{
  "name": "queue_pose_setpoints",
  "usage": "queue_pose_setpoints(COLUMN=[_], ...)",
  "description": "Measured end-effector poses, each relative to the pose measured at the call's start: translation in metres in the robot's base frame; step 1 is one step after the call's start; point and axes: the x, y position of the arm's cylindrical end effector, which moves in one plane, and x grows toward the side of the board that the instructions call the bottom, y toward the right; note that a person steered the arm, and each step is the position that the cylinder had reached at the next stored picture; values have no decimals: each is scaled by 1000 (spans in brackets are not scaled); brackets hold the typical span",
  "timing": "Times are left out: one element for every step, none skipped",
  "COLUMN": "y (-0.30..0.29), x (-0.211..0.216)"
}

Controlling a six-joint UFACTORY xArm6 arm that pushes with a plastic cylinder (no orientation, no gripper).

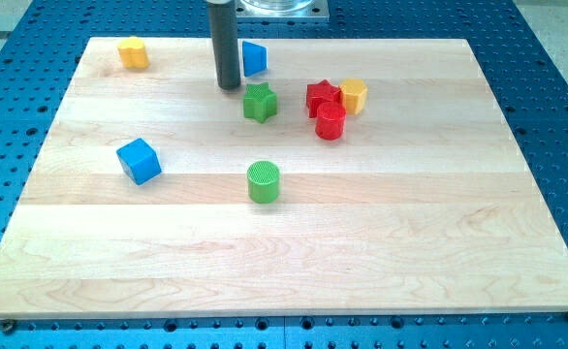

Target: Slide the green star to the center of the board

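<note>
The green star [260, 102] lies on the wooden board [410, 223] in the upper middle of the view. My tip [229, 86] is just to the star's upper left, a small gap apart from it. The rod rises straight up out of the view's top. A green cylinder [263, 181] stands below the star, near the board's middle.
A blue block [254, 58] sits right of the rod. A red star [323, 96], a red cylinder [331, 122] and a yellow block [353, 95] cluster right of the green star. A blue cube [139, 160] lies at the left, a yellow block [133, 52] at the top left.
</note>
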Motion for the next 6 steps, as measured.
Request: queue_pose_setpoints(y=[4, 53, 42, 36, 2, -17], x=[-21, -17, 17, 74, 105, 176])
